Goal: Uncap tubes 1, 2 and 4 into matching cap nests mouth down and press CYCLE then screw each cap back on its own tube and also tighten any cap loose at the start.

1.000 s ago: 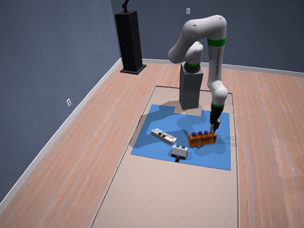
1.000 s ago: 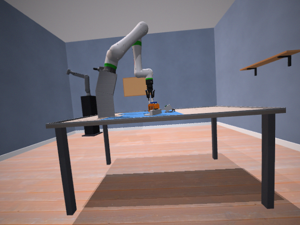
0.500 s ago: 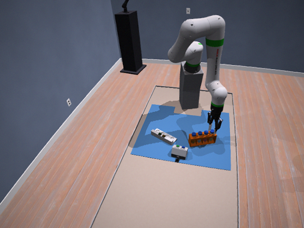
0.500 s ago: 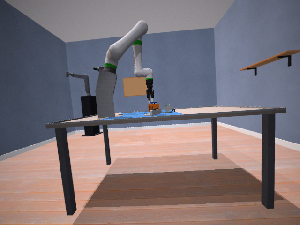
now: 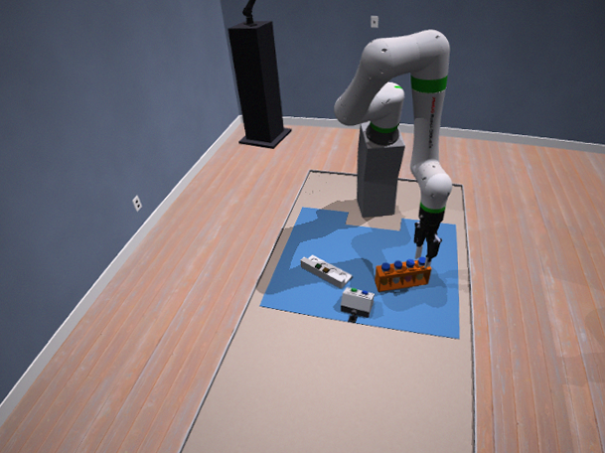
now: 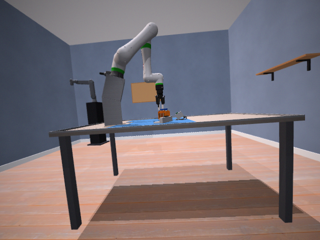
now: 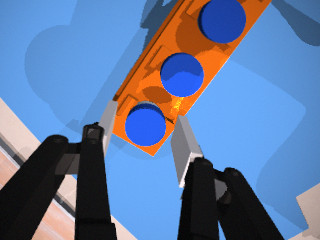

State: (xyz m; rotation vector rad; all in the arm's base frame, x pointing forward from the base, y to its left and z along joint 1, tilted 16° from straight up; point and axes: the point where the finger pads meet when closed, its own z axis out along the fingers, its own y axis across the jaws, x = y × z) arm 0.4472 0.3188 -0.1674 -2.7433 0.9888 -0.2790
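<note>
The orange decapping station [image 5: 402,280] [image 6: 164,113] [image 7: 212,60] stands on the blue mat [image 5: 315,296] with four blue caps on its tubes. My gripper [image 5: 425,258] [image 6: 160,105] [image 7: 145,122] points straight down over the end tube nearest the arm's left, tube 1. Its fingers straddle that tube's cap [image 5: 422,261] [image 7: 145,126] with a small gap on each side, so it is open and touches nothing. The wrist view also shows the neighbouring cap [image 7: 181,75] and the one after it [image 7: 222,19]. The white cap tray [image 5: 326,270] [image 6: 165,119] lies apart from the station.
The small key desk [image 5: 358,300] [image 6: 179,114] with a green and a blue key stands in front of the tray and station. The arm's grey pedestal [image 5: 380,175] stands at the mat's back edge.
</note>
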